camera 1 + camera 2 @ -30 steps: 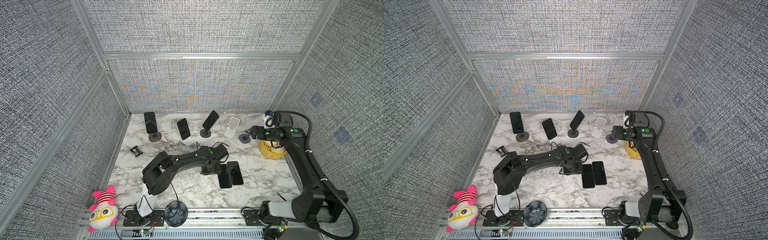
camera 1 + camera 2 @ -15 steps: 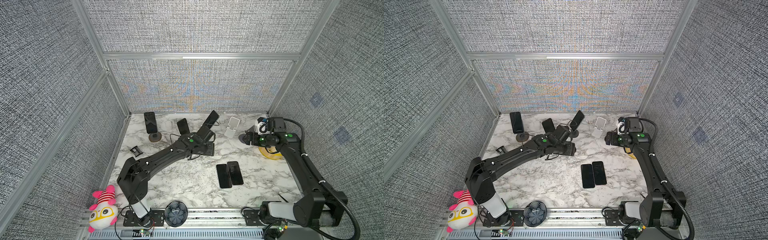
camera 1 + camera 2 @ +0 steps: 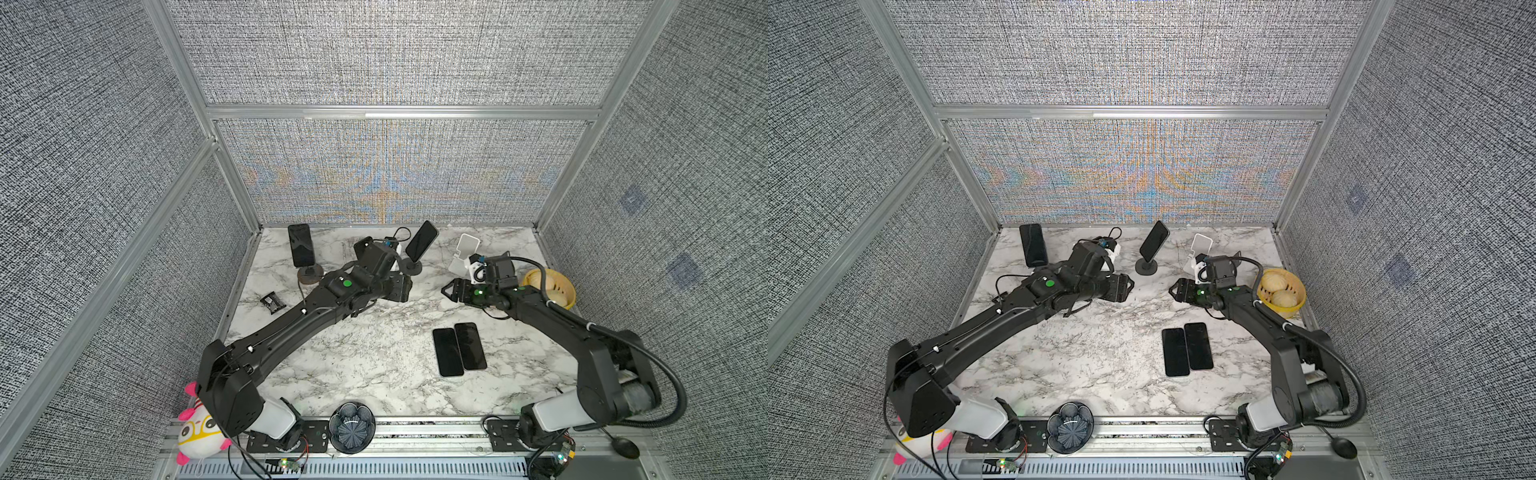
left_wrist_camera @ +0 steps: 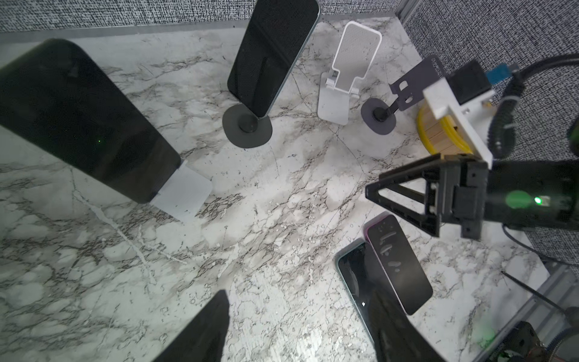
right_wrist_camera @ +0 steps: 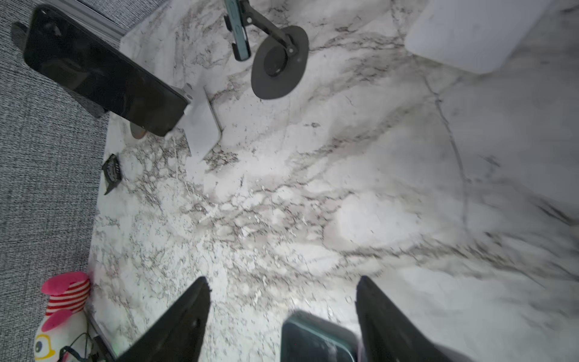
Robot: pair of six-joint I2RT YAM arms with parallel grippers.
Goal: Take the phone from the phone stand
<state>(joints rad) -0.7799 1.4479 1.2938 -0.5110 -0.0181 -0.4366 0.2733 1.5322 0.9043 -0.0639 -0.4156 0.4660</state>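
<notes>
Three dark phones still stand on stands. One phone [image 3: 300,250] is at the back left in both top views. A second phone [image 4: 272,53] leans on a black round phone stand [image 4: 247,125]. A third phone [image 4: 78,119] sits on a white stand [image 4: 185,194], hidden under my left arm in the top views. My left gripper [image 3: 401,286] [image 4: 297,293] hangs open and empty just in front of the black stand. My right gripper [image 3: 451,289] [image 5: 282,279] faces it, open and empty, above the marble.
Two phones [image 3: 448,351] [image 3: 470,345] lie flat side by side at the front right. An empty white stand [image 3: 465,253] and an empty dark stand [image 4: 379,116] stand at the back right. A yellow basket [image 3: 548,286] is by the right wall. A small black part [image 3: 272,301] lies at the left.
My left gripper has left the two flat phones, swung back toward the stands and opened wider. My right gripper has moved from the dark stand toward the middle, its jaws a little narrower.
</notes>
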